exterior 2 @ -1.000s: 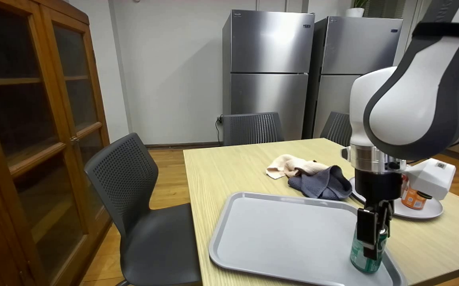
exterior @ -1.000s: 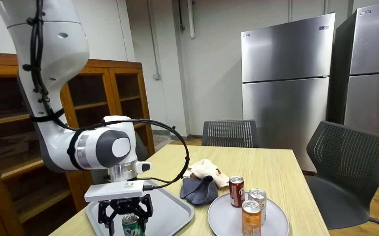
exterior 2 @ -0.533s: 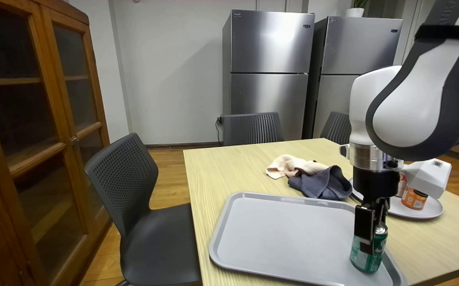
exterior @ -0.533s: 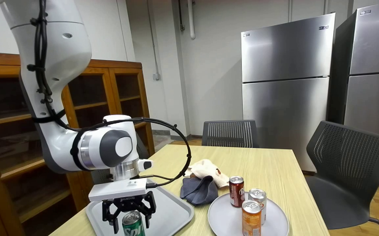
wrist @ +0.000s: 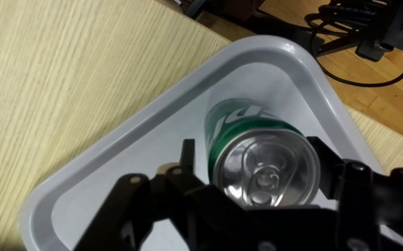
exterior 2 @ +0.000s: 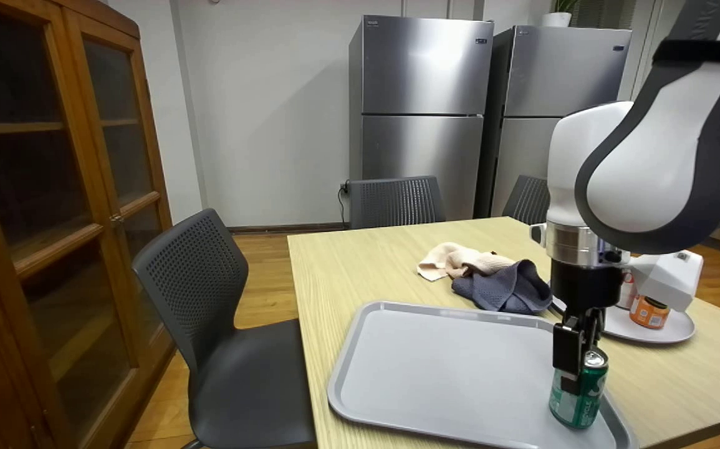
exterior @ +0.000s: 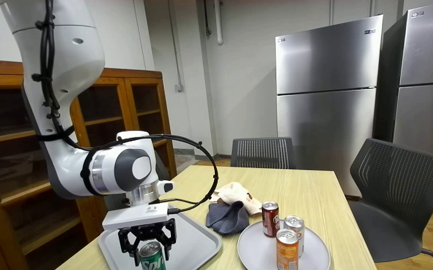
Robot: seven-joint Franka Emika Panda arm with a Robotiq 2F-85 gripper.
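Note:
A green soda can (exterior: 152,259) stands upright on the grey tray (exterior 2: 447,368), close to one corner. Around its top is my gripper (wrist: 254,157), open, with one finger on each side of the silver lid. In the wrist view a gap shows between the left finger (wrist: 187,153) and the can, while the right finger (wrist: 323,157) looks very near or against the rim; contact cannot be told. Both exterior views show the fingers reaching only the can's upper part, and its base rests on the tray.
A round plate (exterior: 252,245) holds a dark red can (exterior: 270,220), an orange can (exterior: 287,250) and a whitish can (exterior: 299,225). Beyond the tray lie a dark cloth (exterior 2: 506,288) and a cream cloth (exterior 2: 453,260). Chairs stand around the table.
My gripper has shifted a little sideways over the can. Its fingers have drawn somewhat closer together during the last half second. The can and tray stay in place.

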